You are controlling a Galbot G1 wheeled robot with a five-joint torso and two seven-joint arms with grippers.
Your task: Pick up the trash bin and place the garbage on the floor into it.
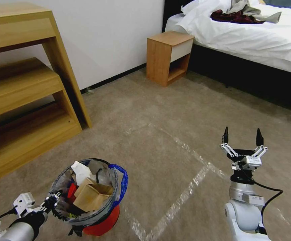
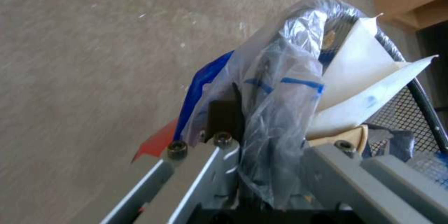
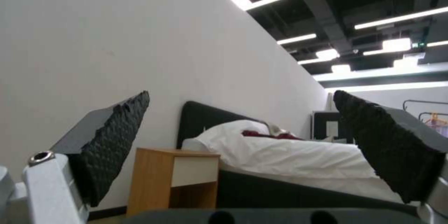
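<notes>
Carpeted floor point(image 1: 172, 110), taped grid, bedside table point(image 1: 168, 57) far ahead. I see the trash bin point(image 1: 100, 219) well short of that table, holding garbage point(image 1: 91, 195). My left gripper point(image 1: 54, 200) is clamped on its bagged rim. Right gripper point(image 1: 242, 138) stands empty, fingers spread, nearer the table.

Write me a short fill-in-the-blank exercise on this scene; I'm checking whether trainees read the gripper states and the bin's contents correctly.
1. The left gripper is clamped on the ____ of the small round red trash bin with its clear plastic liner.
2. The right gripper points upward with its fingers ____, holding nothing.
3. A folded brown ____ scrap sits inside the bin beside crumpled white paper.
4. Shiny clear tape lines cross the beige ____.

Missing words: rim; open; cardboard; carpet
</notes>
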